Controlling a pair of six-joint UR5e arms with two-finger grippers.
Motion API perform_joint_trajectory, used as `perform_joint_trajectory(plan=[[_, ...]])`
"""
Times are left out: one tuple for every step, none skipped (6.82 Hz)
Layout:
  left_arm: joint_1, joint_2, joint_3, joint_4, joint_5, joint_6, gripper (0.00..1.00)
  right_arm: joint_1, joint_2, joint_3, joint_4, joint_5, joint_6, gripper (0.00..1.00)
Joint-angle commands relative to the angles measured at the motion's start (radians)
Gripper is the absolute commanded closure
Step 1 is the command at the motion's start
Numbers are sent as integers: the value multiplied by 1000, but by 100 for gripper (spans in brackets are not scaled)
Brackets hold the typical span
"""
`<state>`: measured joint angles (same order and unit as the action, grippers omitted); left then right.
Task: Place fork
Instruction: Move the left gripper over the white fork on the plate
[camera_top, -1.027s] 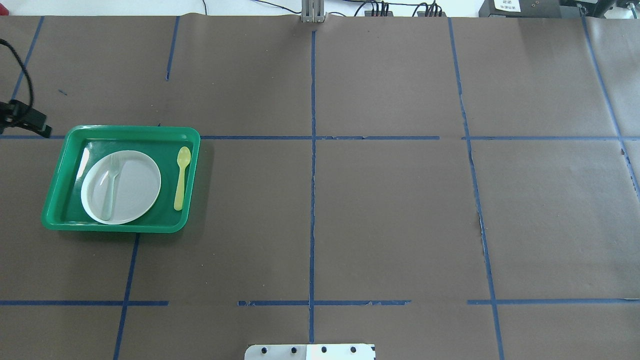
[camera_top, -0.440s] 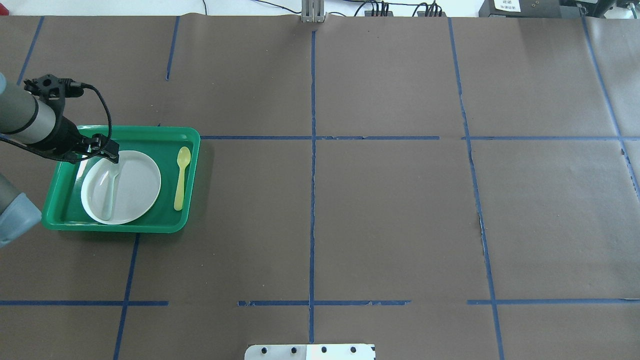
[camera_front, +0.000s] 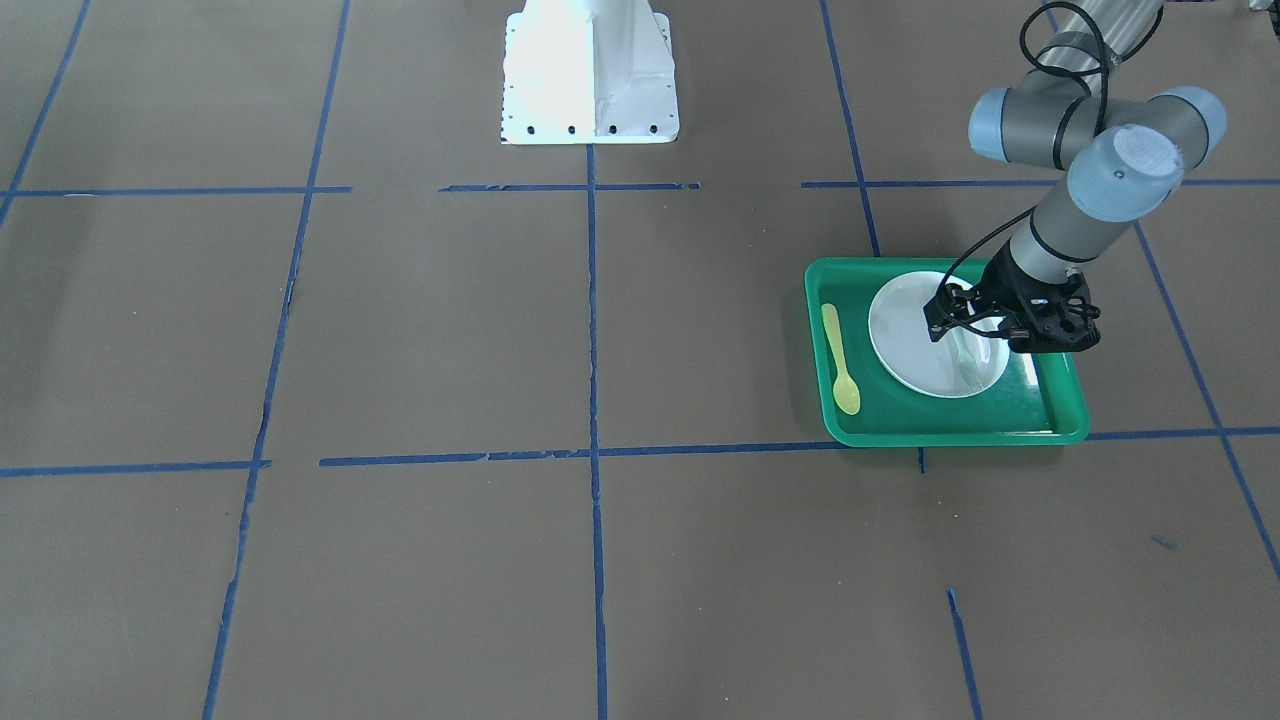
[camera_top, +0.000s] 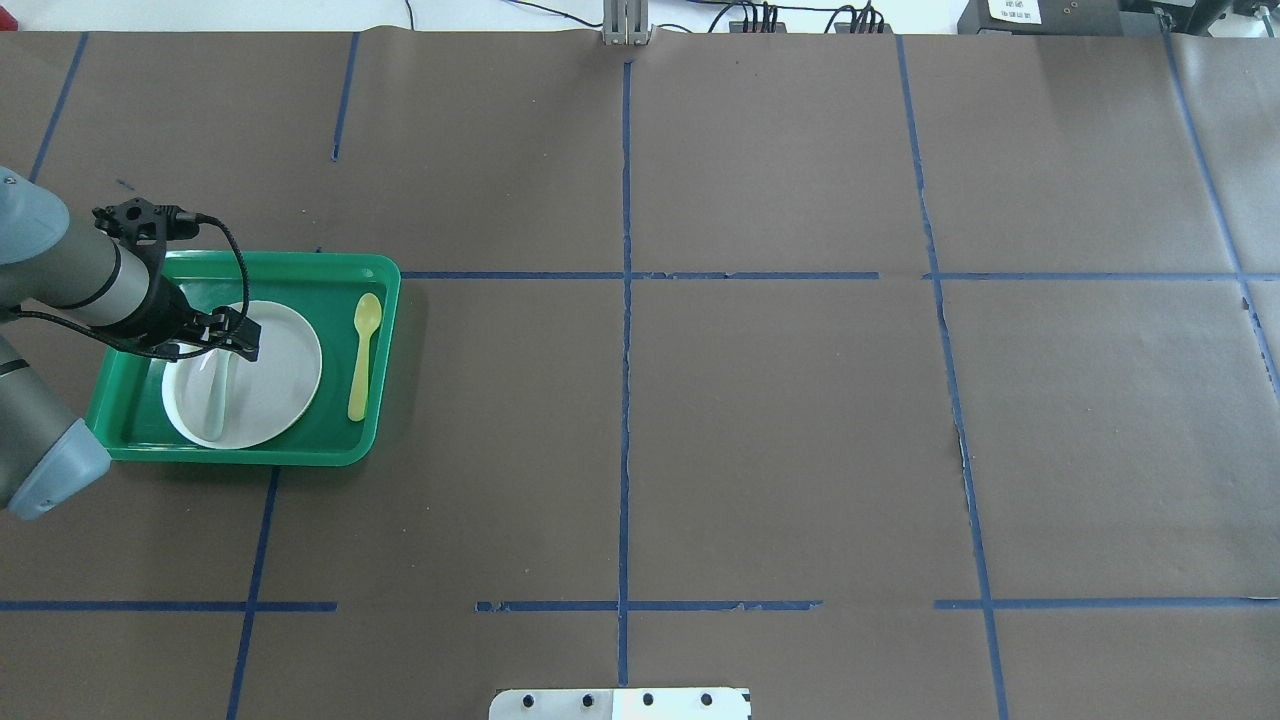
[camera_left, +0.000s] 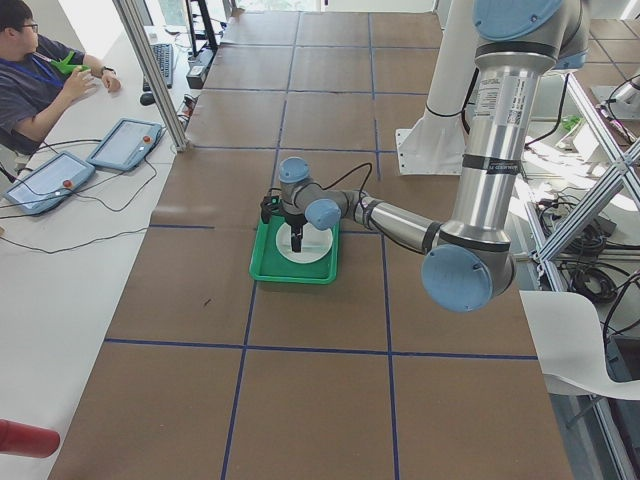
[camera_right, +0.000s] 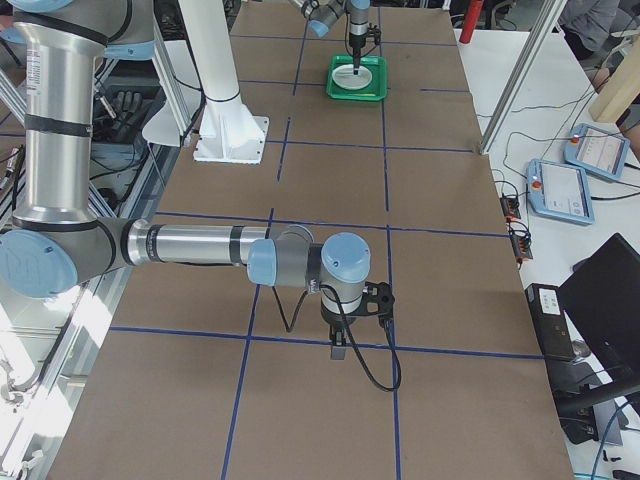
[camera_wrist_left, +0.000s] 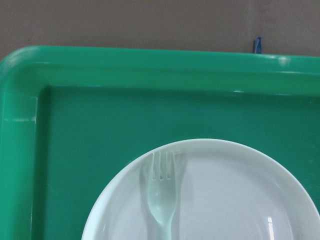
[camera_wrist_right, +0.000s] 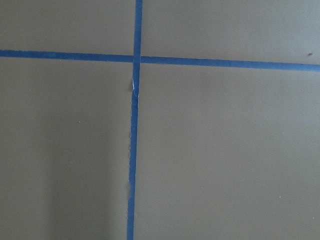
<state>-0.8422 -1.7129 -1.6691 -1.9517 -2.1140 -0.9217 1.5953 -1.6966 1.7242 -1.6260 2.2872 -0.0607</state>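
The pale plastic fork (camera_top: 215, 395) lies on the left part of a white plate (camera_top: 275, 380) in a green tray (camera_top: 300, 264). In the left wrist view the fork (camera_wrist_left: 162, 200) lies with its tines toward the tray's far rim (camera_wrist_left: 100, 65). My left gripper (camera_top: 232, 340) hangs over the plate above the fork's tine end, apart from it. In the front view it (camera_front: 960, 330) looks open and empty. My right gripper (camera_right: 338, 350) shows only in the right side view, high over bare table far from the tray. I cannot tell if it is open or shut.
A yellow plastic spoon (camera_top: 362, 355) lies in the tray to the right of the plate. Brown paper with blue tape lines (camera_top: 625, 300) covers the table. The robot's white base plate (camera_front: 590, 70) stands at the near middle edge.
My left arm has come in from the left edge and moved over the tray to above the plate and fork. The fork, plate and spoon have not moved.
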Motion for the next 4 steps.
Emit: perform_joint_trajectory(plan=[[29,-5,20,-3,0,4,0,0,0,0,0,0,-1,0],[31,-5,22,-3,0,6,0,0,0,0,0,0,-1,0],[31,-5,20,-3,0,3,6,0,0,0,0,0,-1,0],[31,-5,20,-3,0,1,26,0,0,0,0,0,1,0]])
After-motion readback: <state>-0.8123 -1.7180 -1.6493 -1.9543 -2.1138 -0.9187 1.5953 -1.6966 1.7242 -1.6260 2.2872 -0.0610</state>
